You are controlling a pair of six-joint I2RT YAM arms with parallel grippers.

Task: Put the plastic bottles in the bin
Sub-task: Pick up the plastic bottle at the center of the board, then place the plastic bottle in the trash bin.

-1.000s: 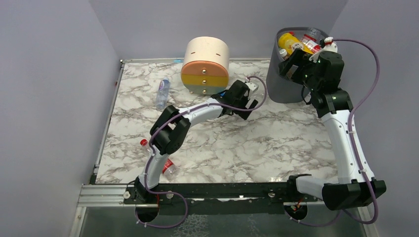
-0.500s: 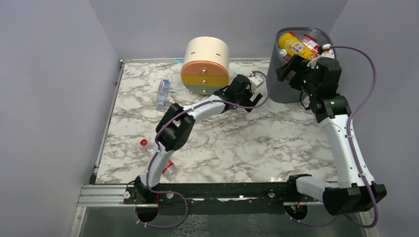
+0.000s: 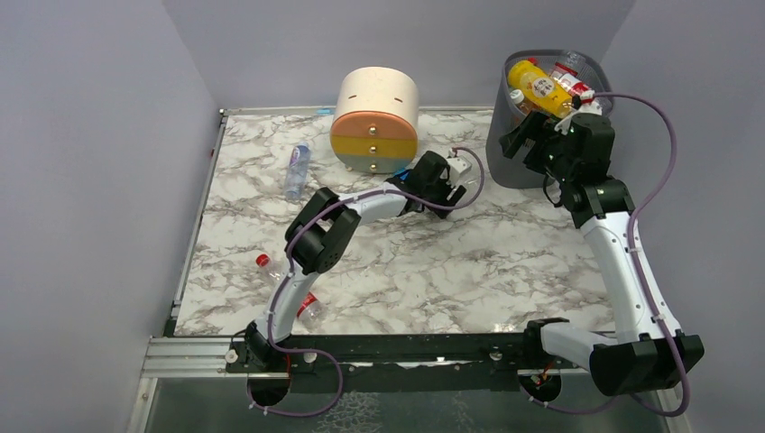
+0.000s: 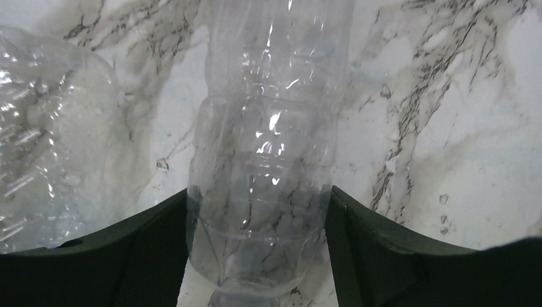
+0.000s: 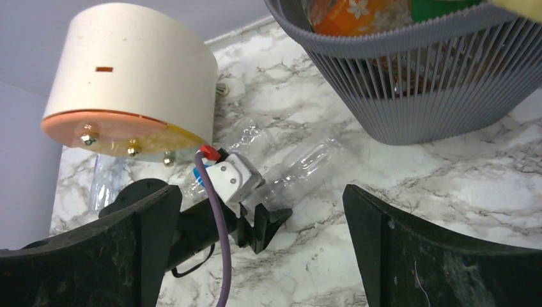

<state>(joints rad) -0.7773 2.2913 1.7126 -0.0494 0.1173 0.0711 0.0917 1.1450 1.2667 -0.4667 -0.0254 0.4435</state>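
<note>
Our left gripper (image 4: pixel 259 192) clasps a clear bottle (image 4: pixel 268 128) that lies on the marble table (image 4: pixel 447 128) near the bin (image 5: pixel 434 96). Our right gripper (image 5: pixel 261 192) hangs wide open and empty beside the bin, which holds several bottles (image 3: pixel 541 87).

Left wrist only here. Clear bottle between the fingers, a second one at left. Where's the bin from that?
Observer: The bin stands to the right of the left gripper, at the far right of the table. Your bottle lies on the table just short of it.
Operator: Right arm in the way?
Observer: The right gripper hovers open and empty by the bin's near wall.
Operator: Other bottles out there?
Observer: A blue-label bottle lies at far left, and a red-cap bottle is partly hidden behind the left arm.
</note>
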